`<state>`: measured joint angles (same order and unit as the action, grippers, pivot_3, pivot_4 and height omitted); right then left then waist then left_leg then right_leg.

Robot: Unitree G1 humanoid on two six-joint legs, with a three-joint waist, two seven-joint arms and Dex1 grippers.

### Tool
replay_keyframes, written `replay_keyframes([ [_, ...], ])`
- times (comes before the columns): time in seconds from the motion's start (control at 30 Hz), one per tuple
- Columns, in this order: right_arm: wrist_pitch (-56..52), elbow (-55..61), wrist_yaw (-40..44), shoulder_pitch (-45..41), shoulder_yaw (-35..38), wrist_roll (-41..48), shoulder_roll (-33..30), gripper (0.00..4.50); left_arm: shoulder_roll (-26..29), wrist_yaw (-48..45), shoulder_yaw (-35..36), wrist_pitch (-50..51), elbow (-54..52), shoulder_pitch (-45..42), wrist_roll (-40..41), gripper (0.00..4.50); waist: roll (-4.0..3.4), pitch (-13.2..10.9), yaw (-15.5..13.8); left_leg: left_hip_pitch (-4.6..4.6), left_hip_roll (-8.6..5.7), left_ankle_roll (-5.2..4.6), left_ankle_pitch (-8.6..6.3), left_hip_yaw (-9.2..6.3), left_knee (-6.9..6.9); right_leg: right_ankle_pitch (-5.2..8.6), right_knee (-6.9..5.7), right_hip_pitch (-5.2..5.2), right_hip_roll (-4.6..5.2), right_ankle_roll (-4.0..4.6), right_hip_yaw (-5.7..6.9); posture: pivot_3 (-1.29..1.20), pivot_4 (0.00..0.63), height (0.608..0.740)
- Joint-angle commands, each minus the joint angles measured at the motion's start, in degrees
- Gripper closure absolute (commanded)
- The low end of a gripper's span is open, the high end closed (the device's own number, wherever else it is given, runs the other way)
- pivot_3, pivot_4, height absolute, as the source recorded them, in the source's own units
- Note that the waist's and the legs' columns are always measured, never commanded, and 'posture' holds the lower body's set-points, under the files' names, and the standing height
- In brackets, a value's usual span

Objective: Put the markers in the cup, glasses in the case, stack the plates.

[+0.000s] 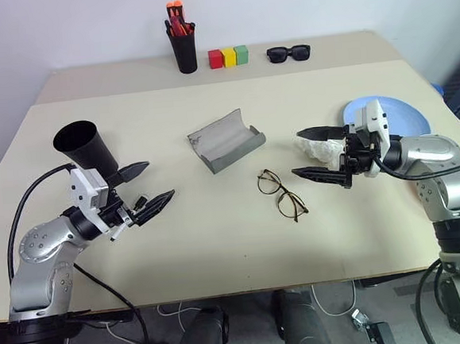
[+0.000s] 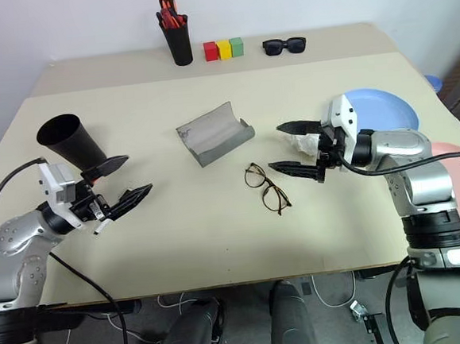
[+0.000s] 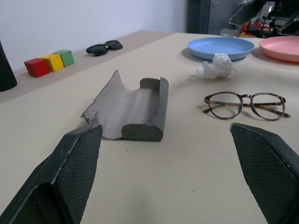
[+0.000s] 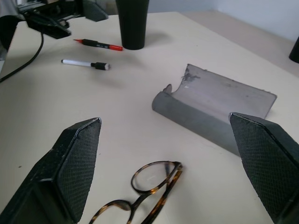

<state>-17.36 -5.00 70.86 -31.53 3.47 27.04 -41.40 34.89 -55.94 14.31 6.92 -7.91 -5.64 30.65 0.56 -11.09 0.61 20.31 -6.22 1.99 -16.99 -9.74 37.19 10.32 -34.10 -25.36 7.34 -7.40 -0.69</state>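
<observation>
An open grey case (image 1: 226, 140) is seen mid-table, tortoiseshell glasses (image 1: 281, 193) at its 5 o'clock, black cup (image 1: 84, 145) at 9.

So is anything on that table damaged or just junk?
Two things. The open grey case has a torn, ragged edge at one end of its lid. A crumpled white wad of paper lies beside the blue plate, looking like litter among the tidy items.

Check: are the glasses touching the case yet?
Apart. The left wrist view shows bare table between the glasses and the open case; the left eye view shows the same gap.
</observation>
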Motion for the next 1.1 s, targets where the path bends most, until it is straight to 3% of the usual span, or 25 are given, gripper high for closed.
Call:
replay_keyframes([
  [0.03, 1.47, 0.24, 0.17, -1.34, 0.33, -0.33, 0.19, 0.02, 0.71, 0.03, 1.67, -1.12, -0.90, 0.82, 0.13, 0.00, 0.00, 0.00, -0.02, 0.00, 0.00, 0.00, 0.00, 0.00, 0.00, 0.00, 0.00, 0.00, 0.00, 0.00, 0.00, 0.00, 0.150, 0.740],
  [0.37, 1.53, 1.67, -1.61, -0.02, 0.03, -0.50, 1.62, 0.02, 3.39, 0.56, 6.14, 0.02, -2.98, 3.51, 1.50, 0.00, 0.00, 0.00, 0.08, 0.00, 0.02, -0.01, -0.01, 0.01, 0.00, -0.02, 0.01, -0.01, -0.02, -0.01, -0.02, 0.00, 0.150, 0.740],
  [0.7, -1.33, 10.94, -7.90, 3.96, -2.05, -0.36, 5.94, 0.02, 9.30, -1.94, 15.29, 2.79, -1.91, 10.29, 4.45, 0.00, 0.01, 0.00, -0.23, 0.03, 0.10, 0.02, -0.05, 0.03, 0.01, -0.02, 0.00, -0.07, -0.12, 0.01, -0.10, 0.00, 0.150, 0.740],
  [1.1, -0.10, 17.76, -14.46, 8.85, -2.04, -0.76, 8.59, 0.02, 19.54, 0.33, 13.36, 2.63, 21.69, 5.56, -8.50, 0.00, 0.00, 0.00, 0.30, -0.07, 0.20, 0.10, -0.13, 0.13, -0.06, -0.04, 0.00, -0.10, -0.40, 0.05, -0.18, 0.00, 0.150, 0.740],
])
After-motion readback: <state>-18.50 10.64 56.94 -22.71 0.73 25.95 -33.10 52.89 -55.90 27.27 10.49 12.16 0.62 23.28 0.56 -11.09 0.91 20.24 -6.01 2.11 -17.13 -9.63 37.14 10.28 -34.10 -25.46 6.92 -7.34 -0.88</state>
